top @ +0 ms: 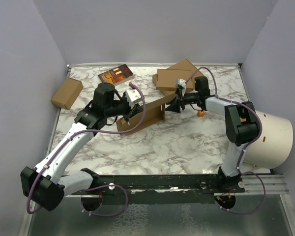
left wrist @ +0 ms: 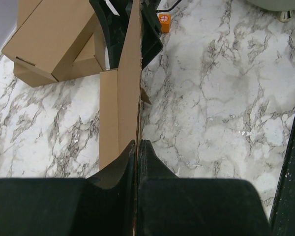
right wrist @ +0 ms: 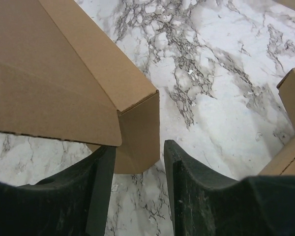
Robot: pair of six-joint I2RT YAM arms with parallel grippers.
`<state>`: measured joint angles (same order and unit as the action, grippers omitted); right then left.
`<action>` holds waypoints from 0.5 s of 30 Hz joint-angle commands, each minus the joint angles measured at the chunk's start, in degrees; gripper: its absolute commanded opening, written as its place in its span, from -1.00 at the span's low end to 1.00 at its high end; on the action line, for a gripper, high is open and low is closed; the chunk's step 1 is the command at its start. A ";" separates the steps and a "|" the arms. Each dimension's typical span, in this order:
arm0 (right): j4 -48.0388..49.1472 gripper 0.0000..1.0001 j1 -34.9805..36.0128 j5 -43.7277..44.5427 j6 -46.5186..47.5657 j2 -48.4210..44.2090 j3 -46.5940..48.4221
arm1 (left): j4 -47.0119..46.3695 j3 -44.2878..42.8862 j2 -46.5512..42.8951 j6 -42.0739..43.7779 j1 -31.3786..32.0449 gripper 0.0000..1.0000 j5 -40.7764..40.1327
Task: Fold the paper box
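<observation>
At mid-table, the left gripper (left wrist: 136, 145) is clenched on the edge of an upright panel of the paper box (left wrist: 123, 93), which stands partly folded on the marble table (left wrist: 211, 98). At the box's opposite end, the right gripper (right wrist: 139, 146) has its jaws apart around the end corner, not clamping it.

From above, the arms (top: 221, 105) covered both ends of the paper box (top: 150, 115). The right wrist view cut it off at left and top. The orange object (top: 200, 113), toward the table's (top: 187, 147) right edge, was too small to identify.
</observation>
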<state>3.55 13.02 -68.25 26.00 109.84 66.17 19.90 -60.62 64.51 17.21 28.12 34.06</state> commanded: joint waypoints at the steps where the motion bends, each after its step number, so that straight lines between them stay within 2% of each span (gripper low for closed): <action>1: 9.18 -0.10 0.91 -2.89 -8.11 0.91 -2.62 | 1.64 0.19 0.40 -1.65 -0.08 -1.00 3.01; 5: 16.55 -0.12 1.30 -1.09 -15.31 1.20 -4.98 | 1.59 0.28 0.44 -1.65 -0.04 -1.00 3.20; 15: 28.02 -0.14 1.73 -1.93 -25.67 2.99 -8.21 | 1.31 0.64 0.53 -1.90 -0.08 -1.00 3.71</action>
<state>22.33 13.98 -68.84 7.86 111.02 59.51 19.88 -60.62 64.51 16.75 28.12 34.54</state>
